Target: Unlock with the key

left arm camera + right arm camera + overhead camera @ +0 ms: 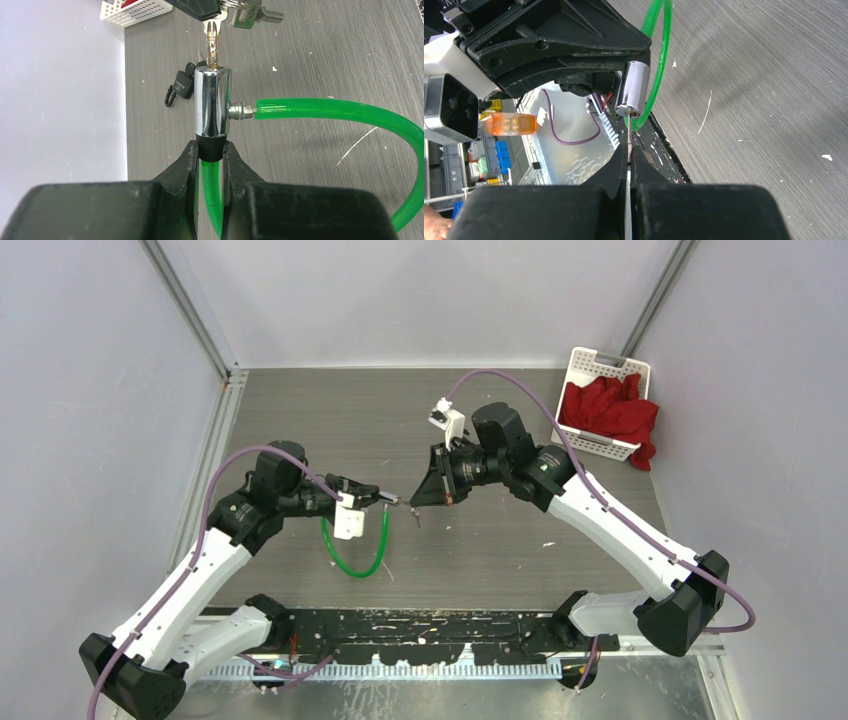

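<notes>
A green cable lock [358,552] has a chrome cylinder [212,101] with a black collar. My left gripper [211,150] is shut on that collar and holds the cylinder up off the table; it shows in the top view [378,498] too. My right gripper [629,152] is shut on a silver key [213,46], whose blade tip sits in the keyhole at the cylinder's end [628,111]. In the top view the right gripper [418,502] meets the left one mid-table. Spare keys [252,14] hang from the held key.
A small black padlock [181,86] lies on the grey table beyond the cylinder. A white basket [603,400] with red cloth [615,412] stands at the back right. The green cable loops in the air above the table [350,112].
</notes>
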Robot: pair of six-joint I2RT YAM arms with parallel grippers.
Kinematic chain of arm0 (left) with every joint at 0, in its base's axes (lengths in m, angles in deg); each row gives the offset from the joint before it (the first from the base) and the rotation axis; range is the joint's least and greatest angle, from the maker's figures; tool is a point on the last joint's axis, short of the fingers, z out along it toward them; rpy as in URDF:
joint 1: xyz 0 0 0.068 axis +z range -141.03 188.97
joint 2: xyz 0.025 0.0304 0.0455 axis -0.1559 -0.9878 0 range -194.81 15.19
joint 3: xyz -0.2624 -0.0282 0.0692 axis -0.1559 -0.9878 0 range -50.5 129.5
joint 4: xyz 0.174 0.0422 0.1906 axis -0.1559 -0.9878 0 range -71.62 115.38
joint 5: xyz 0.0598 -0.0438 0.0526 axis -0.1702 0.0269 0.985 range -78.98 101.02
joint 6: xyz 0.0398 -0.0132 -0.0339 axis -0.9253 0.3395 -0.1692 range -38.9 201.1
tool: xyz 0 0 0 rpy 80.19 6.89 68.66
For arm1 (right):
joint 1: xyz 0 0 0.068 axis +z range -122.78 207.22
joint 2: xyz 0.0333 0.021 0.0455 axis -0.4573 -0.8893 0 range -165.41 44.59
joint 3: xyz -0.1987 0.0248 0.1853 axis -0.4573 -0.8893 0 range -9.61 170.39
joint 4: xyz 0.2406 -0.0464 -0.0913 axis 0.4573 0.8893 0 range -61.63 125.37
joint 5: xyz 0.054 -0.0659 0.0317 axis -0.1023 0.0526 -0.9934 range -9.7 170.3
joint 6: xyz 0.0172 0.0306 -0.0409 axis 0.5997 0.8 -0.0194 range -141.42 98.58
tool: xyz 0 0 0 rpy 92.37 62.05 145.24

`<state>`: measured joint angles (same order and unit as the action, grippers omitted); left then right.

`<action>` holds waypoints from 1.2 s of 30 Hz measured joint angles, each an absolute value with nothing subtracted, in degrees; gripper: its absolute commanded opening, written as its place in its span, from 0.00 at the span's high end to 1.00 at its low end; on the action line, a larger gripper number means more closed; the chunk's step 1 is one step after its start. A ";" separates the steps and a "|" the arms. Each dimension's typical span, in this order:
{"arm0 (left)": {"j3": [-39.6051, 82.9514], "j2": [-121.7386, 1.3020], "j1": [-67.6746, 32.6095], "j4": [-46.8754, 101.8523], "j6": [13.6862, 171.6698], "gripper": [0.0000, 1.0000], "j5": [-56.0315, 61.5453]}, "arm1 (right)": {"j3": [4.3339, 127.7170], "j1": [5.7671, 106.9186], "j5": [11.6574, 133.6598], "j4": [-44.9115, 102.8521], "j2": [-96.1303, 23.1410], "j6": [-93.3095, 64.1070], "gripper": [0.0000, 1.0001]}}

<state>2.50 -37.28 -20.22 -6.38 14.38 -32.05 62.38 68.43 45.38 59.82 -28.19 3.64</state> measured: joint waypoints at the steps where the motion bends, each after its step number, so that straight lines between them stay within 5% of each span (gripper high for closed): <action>1: 2.50 -37.28 -20.22 -6.45 14.38 1.00 -32.07 | 62.36 68.43 45.45 59.82 -28.19 3.64 0.99; 36: 2.63 -37.08 -21.71 -6.80 14.53 1.00 -31.46 | 62.36 69.13 47.87 60.21 -28.54 3.97 0.99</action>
